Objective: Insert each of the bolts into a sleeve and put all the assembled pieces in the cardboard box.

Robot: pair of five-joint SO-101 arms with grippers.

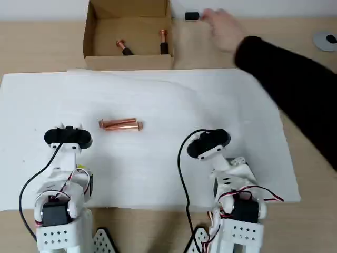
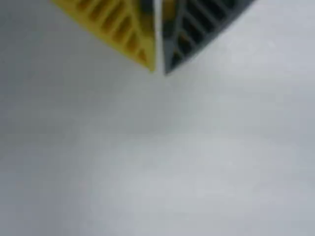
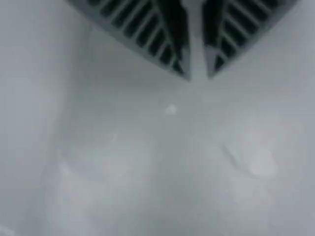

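Observation:
Two copper bolts [image 1: 120, 125] lie side by side on the white mat [image 1: 158, 168], just ahead of the two arms. The cardboard box [image 1: 93, 31] at the back holds two bolts fitted in black sleeves [image 1: 125, 48] [image 1: 164, 42]. A small black sleeve [image 1: 191, 16] lies on the table right of the box, beside a person's hand [image 1: 224, 27]. My left gripper [image 2: 158, 69] hangs shut just above the bare mat, one finger yellow and one black. My right gripper [image 3: 198, 76] is also shut over bare mat, with a thin slit between its dark fingers.
The person's black sleeve [image 1: 295, 89] stretches in from the right over the mat's far right corner. The left arm [image 1: 67, 138] and the right arm [image 1: 209, 143] stand folded at the near edge. A round grey fitting [image 1: 325, 40] sits at the table's far right.

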